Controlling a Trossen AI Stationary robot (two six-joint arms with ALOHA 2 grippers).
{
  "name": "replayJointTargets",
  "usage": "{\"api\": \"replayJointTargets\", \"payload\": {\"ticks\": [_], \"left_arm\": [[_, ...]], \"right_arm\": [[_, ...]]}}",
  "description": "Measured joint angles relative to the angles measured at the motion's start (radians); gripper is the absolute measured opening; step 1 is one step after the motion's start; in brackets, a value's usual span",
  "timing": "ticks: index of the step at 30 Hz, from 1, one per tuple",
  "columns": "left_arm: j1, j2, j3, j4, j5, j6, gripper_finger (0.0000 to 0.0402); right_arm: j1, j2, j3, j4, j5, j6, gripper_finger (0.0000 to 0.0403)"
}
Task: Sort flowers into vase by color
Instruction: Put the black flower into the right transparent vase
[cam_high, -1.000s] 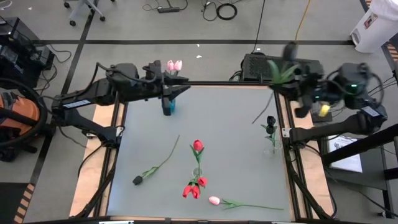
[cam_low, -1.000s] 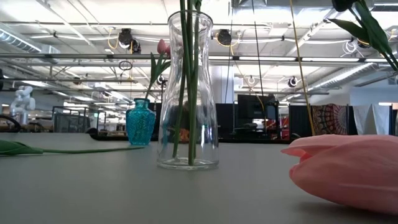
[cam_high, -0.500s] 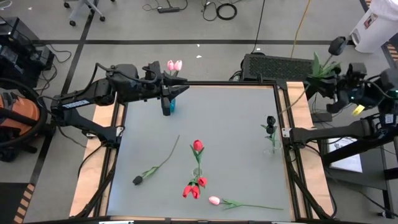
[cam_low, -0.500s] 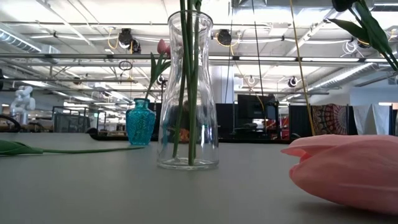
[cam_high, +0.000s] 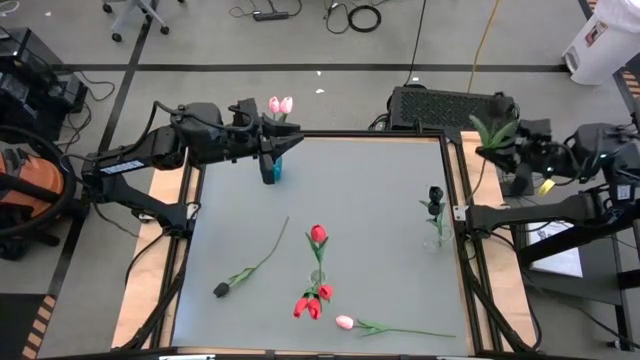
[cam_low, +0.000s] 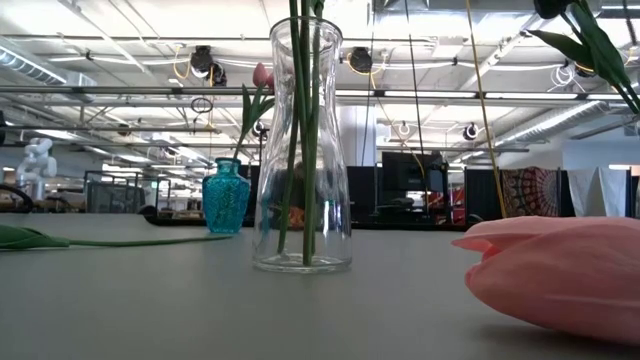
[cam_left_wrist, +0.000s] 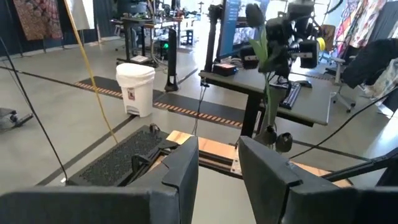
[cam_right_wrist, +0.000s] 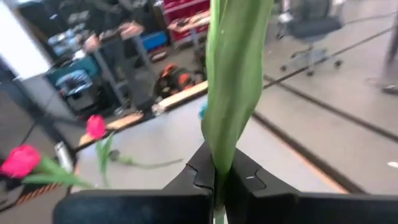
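Note:
My right gripper (cam_high: 510, 148) hangs beyond the table's far right corner, shut on a black-headed flower (cam_left_wrist: 253, 12) with broad green leaves (cam_high: 497, 130). Level at the far left, my left gripper (cam_high: 293, 143) stands open beside a teal vase (cam_high: 270, 170) holding pink flowers (cam_high: 280, 104), with nothing between its fingers (cam_left_wrist: 183, 171). A clear vase (cam_low: 302, 150) at the centre holds red flowers (cam_high: 318, 235). Another clear vase (cam_high: 436, 240) by the right edge holds two black flowers (cam_high: 435, 193). A pink flower (cam_high: 345, 322) and a black one (cam_high: 222, 289) lie flat on the table. My right gripper pinches the flower between its two fingers at the base of a long green leaf (cam_right_wrist: 219, 158), where the leaf wraps the stem. The fingers come at it about level, lying across the stem. The flower is lifted clear and stands roughly upright, head up, its stem hanging below.
Wooden rails (cam_high: 470, 250) and a black frame border the grey table (cam_high: 370, 190). A dark box (cam_high: 430, 105) sits behind the far right corner. Free room lies between the vases and along the far edge.
My right gripper has carried the flower from over the table's far right corner out past the right edge, then drawn back a little and sunk, tipping forward. The flower's stem, which reached over the table near the right-hand vase, has left the table.

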Motion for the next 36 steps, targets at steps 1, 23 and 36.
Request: {"api": "replayJointTargets", "payload": {"ticks": [1,23,36], "left_arm": [[0.0,0.0,0.0,0.0,0.0,-0.01,0.0123],[0.0,0.008,0.0,-0.002,-0.005,-0.047,0.0123],[0.0,0.029,0.0,-0.003,-0.053,-0.047,0.0123]], "right_arm": [[0.0,0.0,-0.012,0.0,-0.023,0.004,0.0004],[-0.001,-0.413,-0.36,0.215,-0.036,0.009,0.0003],[-0.002,-0.558,-0.572,0.215,-0.05,0.127,0.0002]]}}
